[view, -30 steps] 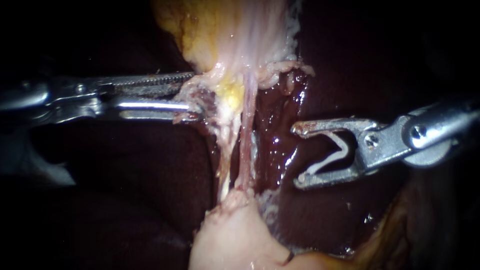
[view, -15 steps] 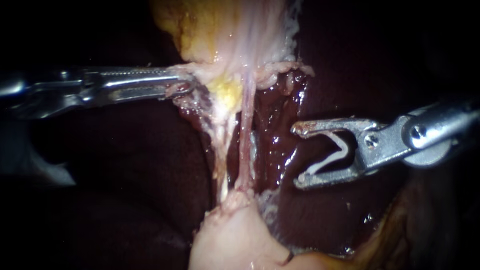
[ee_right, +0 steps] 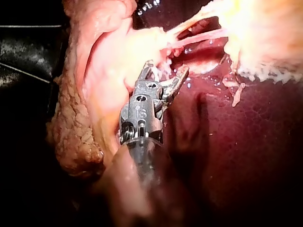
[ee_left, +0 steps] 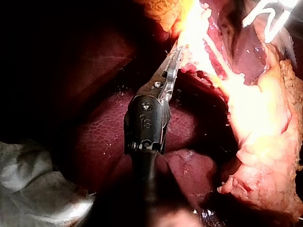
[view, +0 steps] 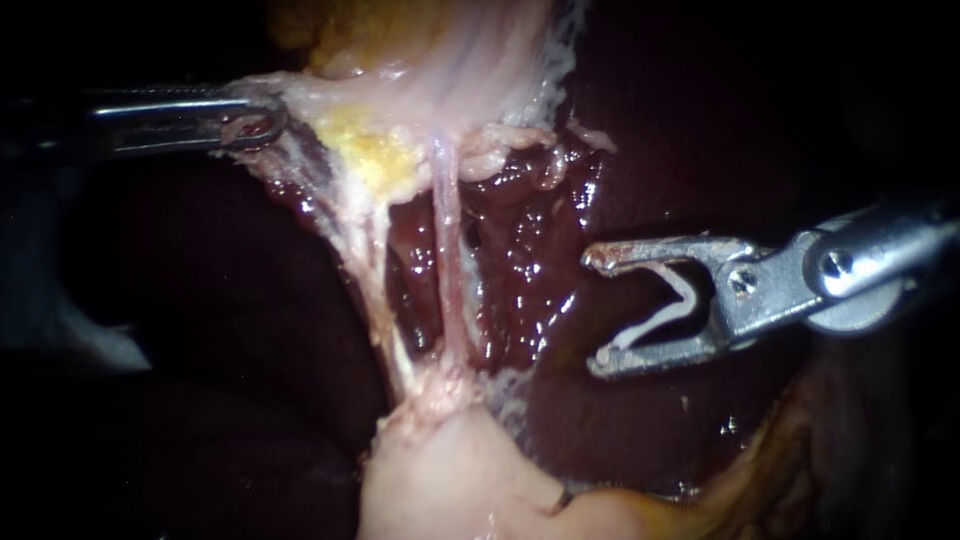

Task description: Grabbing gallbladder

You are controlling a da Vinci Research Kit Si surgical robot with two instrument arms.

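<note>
My left instrument (view: pixel 255 125) comes in from nine o'clock. Its jaws are closed down almost flat on the pale, ragged lower fringe of the gallbladder (view: pixel 470 60), with the tissue pinched between them from both sides. The gallbladder itself fills the twelve o'clock part of the endoscope view. Its yellowish edge starts right at my jaw tips and runs off toward one o'clock, so the bulk of it sits just beyond and to the three o'clock side of my bite. In the left wrist view the same fringe lies between the jaws, and the bright tissue spreads ahead of them. To do this well, I judge that I should hold a steady, moderate squeeze and pull toward ten o'clock. That would keep the two tubes (view: pixel 447 250) taut over the liver (view: pixel 530 250) without tearing the thin edge. The bite looks shallow, so a sudden tug could strip it. My right instrument (view: pixel 595 312) waits at three o'clock, well apart from the tubes. Its jaws are spread wide around a white clip (view: pixel 665 308) whose legs rest against both of them.
</note>
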